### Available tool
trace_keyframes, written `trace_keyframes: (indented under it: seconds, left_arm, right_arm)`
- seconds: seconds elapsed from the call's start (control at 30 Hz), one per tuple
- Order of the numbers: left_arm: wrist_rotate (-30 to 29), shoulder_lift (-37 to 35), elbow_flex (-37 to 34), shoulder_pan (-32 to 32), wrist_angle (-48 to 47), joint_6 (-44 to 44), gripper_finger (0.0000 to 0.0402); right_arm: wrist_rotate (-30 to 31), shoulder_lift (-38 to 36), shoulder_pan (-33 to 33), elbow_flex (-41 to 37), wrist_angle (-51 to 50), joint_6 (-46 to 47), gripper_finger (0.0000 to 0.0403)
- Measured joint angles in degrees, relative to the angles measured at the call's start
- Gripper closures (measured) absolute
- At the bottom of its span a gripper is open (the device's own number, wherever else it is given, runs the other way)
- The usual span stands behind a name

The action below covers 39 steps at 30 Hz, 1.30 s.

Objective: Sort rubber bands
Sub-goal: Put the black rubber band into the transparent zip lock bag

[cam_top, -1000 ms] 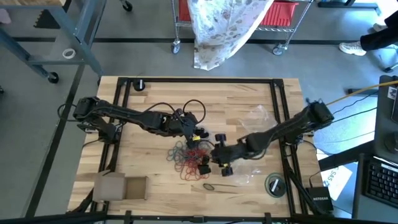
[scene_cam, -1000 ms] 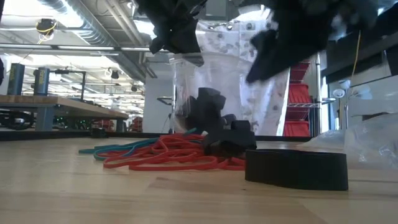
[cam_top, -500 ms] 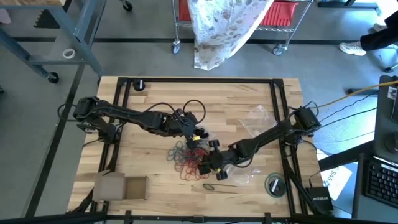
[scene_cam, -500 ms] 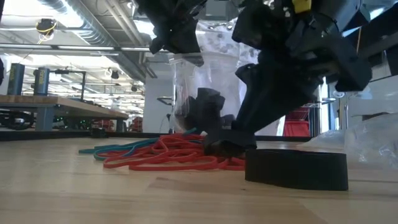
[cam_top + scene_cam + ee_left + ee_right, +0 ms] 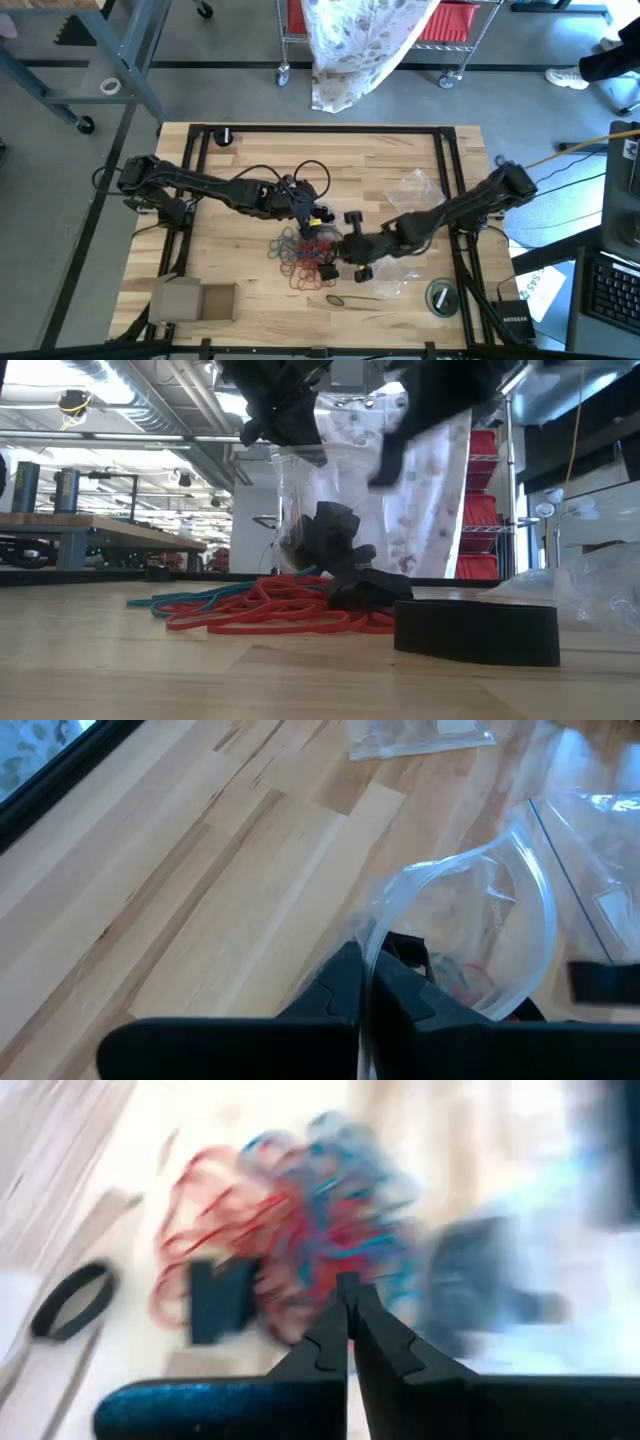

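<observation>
In the low view, a wide black rubber band sits nearest at the lower right of the frame on the wooden desk (image 5: 200,680). Just behind it, across the middle of the frame, lies the heap of rubber bands (image 5: 262,610), mostly red with a few teal ones trailing toward the left. In the high view the same heap sits at the centre of the desk, slightly toward the lower edge, with one dark band (image 5: 335,300) lying apart below it. The right gripper (image 5: 336,252) hangs at the heap's right edge, its fingers pressed together with nothing visibly between them. Just above the heap, the left gripper (image 5: 314,214) is closed on the rim of a clear plastic bag (image 5: 470,935), holding it up over the pile. Farther right in the high view, more clear bags (image 5: 415,186) lie on the desk. At the lower left sits a cardboard box (image 5: 195,300).
</observation>
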Motion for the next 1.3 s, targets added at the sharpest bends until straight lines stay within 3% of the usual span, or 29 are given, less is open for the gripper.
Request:
trace_keyframes:
  seconds: [0.17,0.6,0.83,1.0,1.1,1.3]
  left_arm:
    - [0.00,0.00,0.00,0.00,0.19,0.00,0.0401]
    - [0.00,0.00,0.00,0.00,0.12,-0.33,0.0401]
    - [0.01,0.00,0.00,0.00,0.12,-0.42,0.0401]
    - [0.02,0.00,0.00,0.00,0.10,-0.42,0.0401]
    - [0.04,0.00,0.00,0.00,0.12,-0.44,0.0401]
    - [0.04,0.00,0.00,0.00,0.19,-0.44,0.0401]
  right_arm:
    - [6.20,-4.13,-2.25,1.88,0.53,-1.91,0.0401]
    - [1.50,-0.39,-9.87,1.89,2.85,-0.71,0.0382]
    - [1.02,0.21,-9.74,2.04,2.56,0.44,0.0318]
    - [-4.03,-1.55,-8.71,4.34,-1.86,2.46,0.0266]
    - [-7.55,-1.38,-7.20,3.78,-3.15,2.08,0.0252]
    - [-7.94,0.19,-4.59,-2.43,2.59,2.02,0.0249]
